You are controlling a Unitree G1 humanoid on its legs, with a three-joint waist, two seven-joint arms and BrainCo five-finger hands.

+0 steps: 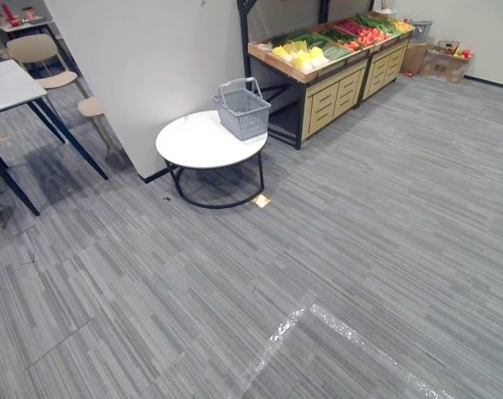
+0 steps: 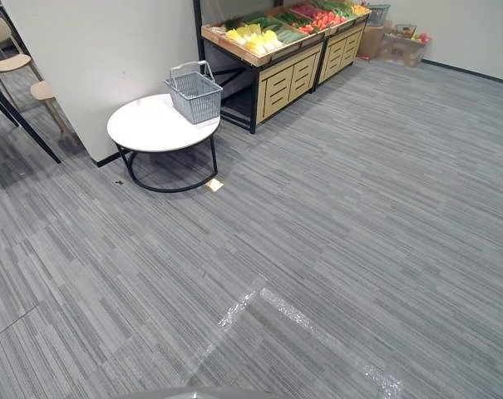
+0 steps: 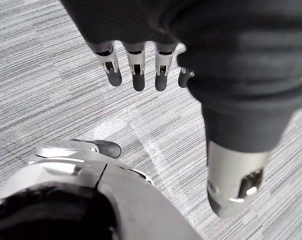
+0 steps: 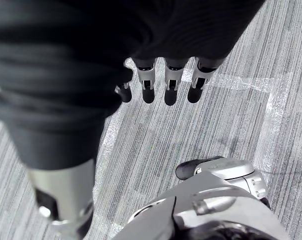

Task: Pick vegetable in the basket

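Nearest, the left hand [image 3: 137,67] and the right hand [image 4: 169,80] hang over the grey floor [image 1: 359,249]. Their fingers are straight and slightly apart and hold nothing, probably because nothing is within reach. Further off, a grey basket [image 1: 241,110] stands empty at the far edge of a round white desk [image 1: 193,145]. Just beyond it, the vegetables [image 1: 301,56] lie on a wooden stand [image 1: 326,100]. The basket seems set close to keep the carry short.
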